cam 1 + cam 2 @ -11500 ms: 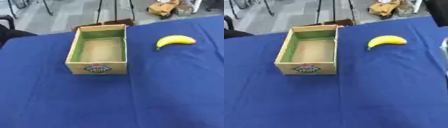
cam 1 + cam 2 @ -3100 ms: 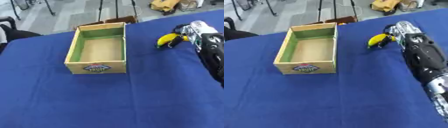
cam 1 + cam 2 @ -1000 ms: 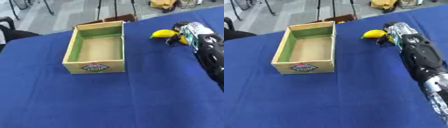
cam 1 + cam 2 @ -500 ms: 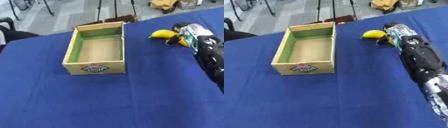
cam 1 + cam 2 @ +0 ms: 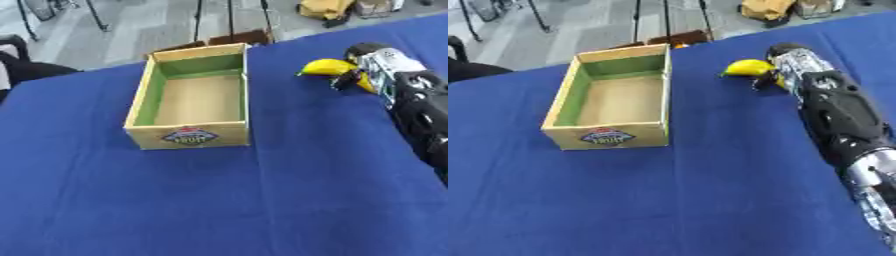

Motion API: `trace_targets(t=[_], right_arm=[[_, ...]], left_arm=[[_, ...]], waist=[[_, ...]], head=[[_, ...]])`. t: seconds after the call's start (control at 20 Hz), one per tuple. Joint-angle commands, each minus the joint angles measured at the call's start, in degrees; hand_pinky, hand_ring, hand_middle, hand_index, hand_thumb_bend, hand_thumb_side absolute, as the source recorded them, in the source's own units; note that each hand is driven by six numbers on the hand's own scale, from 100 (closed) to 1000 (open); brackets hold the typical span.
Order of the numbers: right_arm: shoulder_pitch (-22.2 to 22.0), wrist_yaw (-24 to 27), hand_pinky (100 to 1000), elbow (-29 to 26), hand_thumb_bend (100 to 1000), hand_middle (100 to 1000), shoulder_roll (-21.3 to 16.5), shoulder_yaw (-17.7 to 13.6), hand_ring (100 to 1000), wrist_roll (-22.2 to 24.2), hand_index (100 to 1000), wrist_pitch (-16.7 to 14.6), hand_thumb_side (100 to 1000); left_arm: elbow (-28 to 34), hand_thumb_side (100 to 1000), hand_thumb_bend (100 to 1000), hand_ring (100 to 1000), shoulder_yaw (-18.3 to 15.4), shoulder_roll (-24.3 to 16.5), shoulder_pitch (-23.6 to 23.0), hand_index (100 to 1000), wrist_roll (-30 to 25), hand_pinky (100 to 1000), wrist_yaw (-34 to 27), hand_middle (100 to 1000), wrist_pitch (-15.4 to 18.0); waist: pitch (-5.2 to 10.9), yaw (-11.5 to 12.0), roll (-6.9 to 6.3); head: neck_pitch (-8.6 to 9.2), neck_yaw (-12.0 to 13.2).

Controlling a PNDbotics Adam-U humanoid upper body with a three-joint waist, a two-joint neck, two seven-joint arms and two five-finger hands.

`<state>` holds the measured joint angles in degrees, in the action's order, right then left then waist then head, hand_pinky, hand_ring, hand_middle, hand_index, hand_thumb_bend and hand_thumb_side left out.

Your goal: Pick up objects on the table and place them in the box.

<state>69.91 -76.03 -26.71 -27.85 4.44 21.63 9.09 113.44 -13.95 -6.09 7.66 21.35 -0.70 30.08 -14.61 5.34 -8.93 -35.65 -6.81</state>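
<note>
Blue cloth (image 5: 219, 200) over the whole table, smooth and matte, with grey floor and dark stand legs beyond the far edge. Near the far left of that cloth, an open rectangular box (image 5: 189, 99) of pale cardboard, green on the inner walls, bare tan on the bottom, a diamond-shaped printed label on the near wall, nothing inside. To the right of the box and level with its far end, a curved yellow banana (image 5: 748, 67), smooth-skinned, clamped at its right end in the curled fingers of the right hand (image 5: 784, 70), a black and silver hand on a thick black arm entering from the lower right. Tip of the banana pointing toward the box, a strip of bare cloth between the two. Cannot tell whether the fruit touches the cloth. Wide open cloth in front of the box and to its left, nothing in the way. Against the view from three seconds back, banana nearer the box; half a second back, much the same spot. Left hand nowhere in either view.
</note>
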Motion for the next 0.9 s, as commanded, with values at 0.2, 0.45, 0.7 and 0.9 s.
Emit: trace_targets(t=[0.2,0.45,0.7,0.9], right_arm=[[1.70,0.50,718,-1.53,100,814,-0.50,-0.08,858,-0.42,692,0.39,485],[1.88,0.30,715,-2.70,100,810,-0.58,0.10,854,-0.97,683,0.76,483],[2.29,-0.17,713,-5.05,100,807,-0.62,0.16,851,-1.28,675,1.18,484],[2.57,-0.23,708,-7.77,100,802,-0.61,0.29,850,-1.22,673,1.34,484]], left_arm=[[1.15,871,100,726,-0.12,-0.95,0.42,722,-0.10,275,-0.11,745,-0.03],[1.15,870,100,726,-0.16,-1.05,0.41,723,-0.06,277,-0.08,746,-0.08],[1.15,870,100,725,-0.22,-1.28,0.43,723,0.02,280,-0.04,745,-0.16],[1.15,869,100,724,-0.26,-1.49,0.45,723,0.09,282,-0.04,745,-0.22]], waist=[[1.22,-0.11,0.54],[1.44,-0.31,0.69],[1.79,-0.55,0.97],[2.15,-0.65,1.22]], head=[[0.61,-0.02],[0.43,0.12],[0.31,0.20],[0.17,0.28]])
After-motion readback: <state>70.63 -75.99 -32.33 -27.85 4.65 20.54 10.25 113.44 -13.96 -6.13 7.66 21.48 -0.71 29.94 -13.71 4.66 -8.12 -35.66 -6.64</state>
